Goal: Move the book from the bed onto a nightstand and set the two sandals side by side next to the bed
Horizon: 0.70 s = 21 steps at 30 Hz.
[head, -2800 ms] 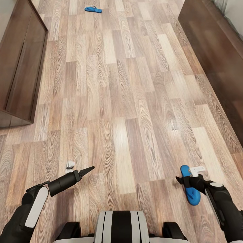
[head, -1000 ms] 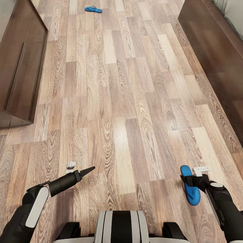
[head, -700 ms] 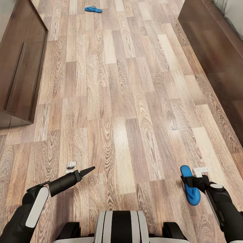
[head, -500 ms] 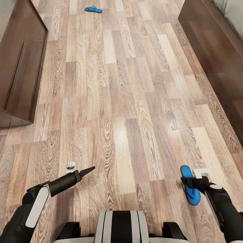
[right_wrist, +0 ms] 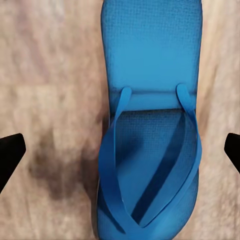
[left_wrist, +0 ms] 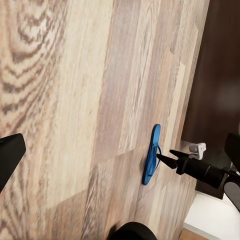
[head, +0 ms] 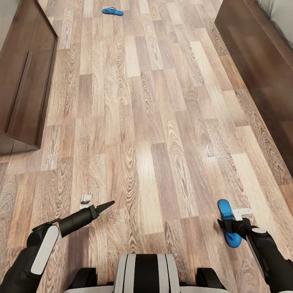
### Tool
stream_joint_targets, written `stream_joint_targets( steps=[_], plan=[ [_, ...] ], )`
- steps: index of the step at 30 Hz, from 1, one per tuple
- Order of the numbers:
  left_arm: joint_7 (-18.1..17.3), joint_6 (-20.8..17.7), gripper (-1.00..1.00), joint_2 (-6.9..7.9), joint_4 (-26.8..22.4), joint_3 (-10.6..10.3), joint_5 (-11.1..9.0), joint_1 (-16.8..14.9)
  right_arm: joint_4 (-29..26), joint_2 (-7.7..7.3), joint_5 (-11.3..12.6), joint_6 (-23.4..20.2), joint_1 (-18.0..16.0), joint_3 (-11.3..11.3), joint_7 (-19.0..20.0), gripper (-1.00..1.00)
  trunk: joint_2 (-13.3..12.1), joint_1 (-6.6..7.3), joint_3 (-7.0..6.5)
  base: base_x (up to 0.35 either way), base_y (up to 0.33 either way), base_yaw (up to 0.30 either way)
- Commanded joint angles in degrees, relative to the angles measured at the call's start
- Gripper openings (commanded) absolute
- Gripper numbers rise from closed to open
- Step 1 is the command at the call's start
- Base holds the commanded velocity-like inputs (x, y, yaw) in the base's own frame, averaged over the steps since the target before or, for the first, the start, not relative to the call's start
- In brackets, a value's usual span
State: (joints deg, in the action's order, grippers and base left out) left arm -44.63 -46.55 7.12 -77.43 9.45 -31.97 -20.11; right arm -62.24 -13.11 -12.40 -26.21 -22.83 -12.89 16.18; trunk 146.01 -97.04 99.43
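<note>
Your right gripper hangs low over the near sandal, and in the right wrist view its two black fingertips sit at the far edges of the picture, wide apart, with the sandal lying between them and untouched. The jaws are spread well past the sole on both sides and grip nothing. The sandal lies flat on the plank floor, straps up.

Your left gripper is held out over bare floor, well apart from the right one. From the head view its fingers read as a single dark point, but the left wrist view shows both fingertips at its far edges, so you can tell it is wide open. Nothing is seen in it.

The other sandal lies far ahead on the floor. A dark cabinet stands at your left, and the bed frame runs along your right.
</note>
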Motion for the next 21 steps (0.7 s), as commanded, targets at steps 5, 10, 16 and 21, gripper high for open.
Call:
stream_joint_targets(
  steps=[5,10,16,21],
  plan=[
    [-0.11,-0.30,1.00,0.00,0.00,0.04,-0.11,-0.02,-0.05,0.02,-0.61,-0.17,-0.02,-0.12,0.52,1.00,0.01,0.01,0.03,0.000,0.000,0.000],
    [-0.11,-0.30,1.00,0.00,0.00,0.02,-0.11,-0.02,3.17,0.02,-0.50,-0.09,-0.09,-0.15,0.52,1.00,0.01,0.01,0.03,0.000,0.000,0.000],
    [-0.11,-0.30,1.00,0.00,0.00,0.00,-0.11,-0.02,5.74,0.00,-0.51,1.80,-0.10,-0.19,0.48,1.00,0.01,0.01,0.03,0.000,0.000,0.000],
    [-0.11,-0.30,1.00,0.00,0.00,0.03,-0.11,-0.02,7.83,-0.06,-0.38,2.33,-0.11,-0.20,0.49,1.00,0.01,0.01,0.03,0.000,0.000,0.000]
  ],
)
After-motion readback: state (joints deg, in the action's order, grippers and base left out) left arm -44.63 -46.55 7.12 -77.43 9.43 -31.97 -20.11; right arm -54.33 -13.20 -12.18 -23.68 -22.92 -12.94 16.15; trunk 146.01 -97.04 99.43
